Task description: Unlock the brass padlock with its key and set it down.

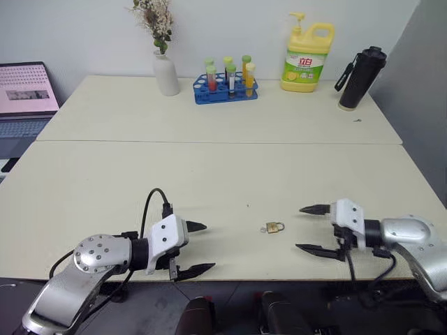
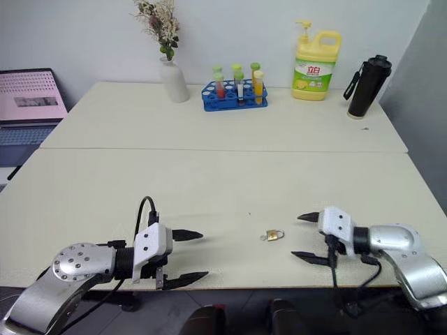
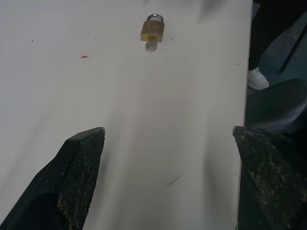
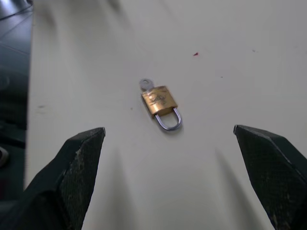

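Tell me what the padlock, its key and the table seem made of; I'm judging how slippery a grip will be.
Brass padlock: yellow-gold body, likely brass, with a faint sheen; its thin shackle looks like polished silver steel. Key: dull grey metal, matte. Table: smooth, pale cream top, probably laminate, though the look leaves it open.

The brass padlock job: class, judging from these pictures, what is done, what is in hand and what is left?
Done: nothing visible. The brass padlock lies on the table, shackle seated, the key in its body. In hand: nothing; the left gripper and right gripper stand open either side. Left: grasp, turn key, set down.
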You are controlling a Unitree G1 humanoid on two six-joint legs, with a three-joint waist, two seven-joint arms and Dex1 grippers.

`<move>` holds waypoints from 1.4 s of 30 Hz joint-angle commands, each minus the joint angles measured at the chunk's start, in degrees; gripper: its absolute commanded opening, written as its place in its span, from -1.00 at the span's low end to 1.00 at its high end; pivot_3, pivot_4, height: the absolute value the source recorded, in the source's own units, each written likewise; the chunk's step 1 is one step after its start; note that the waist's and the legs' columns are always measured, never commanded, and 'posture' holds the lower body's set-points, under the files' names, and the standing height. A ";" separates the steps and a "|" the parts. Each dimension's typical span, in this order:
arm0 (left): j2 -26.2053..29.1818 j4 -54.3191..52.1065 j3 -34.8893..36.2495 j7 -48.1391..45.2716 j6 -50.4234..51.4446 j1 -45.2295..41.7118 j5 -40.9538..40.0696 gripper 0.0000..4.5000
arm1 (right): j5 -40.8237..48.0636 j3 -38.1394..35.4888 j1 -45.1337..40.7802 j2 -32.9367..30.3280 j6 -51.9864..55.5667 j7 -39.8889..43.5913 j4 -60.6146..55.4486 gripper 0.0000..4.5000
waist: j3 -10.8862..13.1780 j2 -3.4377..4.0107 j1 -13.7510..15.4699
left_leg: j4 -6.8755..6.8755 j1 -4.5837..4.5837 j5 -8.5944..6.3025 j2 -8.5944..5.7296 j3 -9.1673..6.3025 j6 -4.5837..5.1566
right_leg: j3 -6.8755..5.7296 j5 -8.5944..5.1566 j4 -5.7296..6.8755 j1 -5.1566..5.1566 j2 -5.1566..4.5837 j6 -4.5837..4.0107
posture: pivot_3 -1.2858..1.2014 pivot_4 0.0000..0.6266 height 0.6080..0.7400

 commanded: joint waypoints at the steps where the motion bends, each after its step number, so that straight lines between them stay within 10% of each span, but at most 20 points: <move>1: 0.47 -2.97 0.21 0.70 -1.55 0.57 0.88 0.99 | -2.51 2.16 -3.11 0.83 -0.70 -0.08 1.46 1.00 | 0.00 0.00 0.09 | -0.01 0.00 0.00 0.00 -0.01 0.00 | -0.01 0.00 0.00 0.00 0.00 0.00 | 0.03 -0.52 1.00; 21: -0.17 -4.96 0.24 3.20 -0.54 0.01 1.01 0.99 | -11.02 14.96 -15.93 6.17 2.21 4.30 12.44 1.00 | 0.01 0.02 0.17 | 0.02 -0.03 0.00 -0.01 -0.04 0.00 | -0.05 0.00 0.03 -0.02 -0.01 -0.03 | 0.03 -0.52 1.00; 33: -0.04 -2.46 -0.35 1.99 -0.74 -1.69 1.00 1.00 | -13.08 15.30 -15.20 5.90 0.97 2.77 13.72 -0.58 | -0.01 0.00 0.16 | 0.04 0.06 0.00 -0.01 -0.04 0.00 | -0.04 0.01 0.08 0.05 -0.01 -0.01 | 0.03 -0.52 1.00; 42: -3.30 2.65 1.11 4.19 1.64 -6.63 -0.77 1.00 | -16.09 11.55 -14.78 5.79 -7.41 -3.92 9.12 -0.58 | -0.01 0.00 0.16 | 0.05 0.04 0.00 -0.02 -0.03 0.00 | -0.04 0.02 0.08 0.05 0.00 -0.01 | 0.03 -0.52 1.00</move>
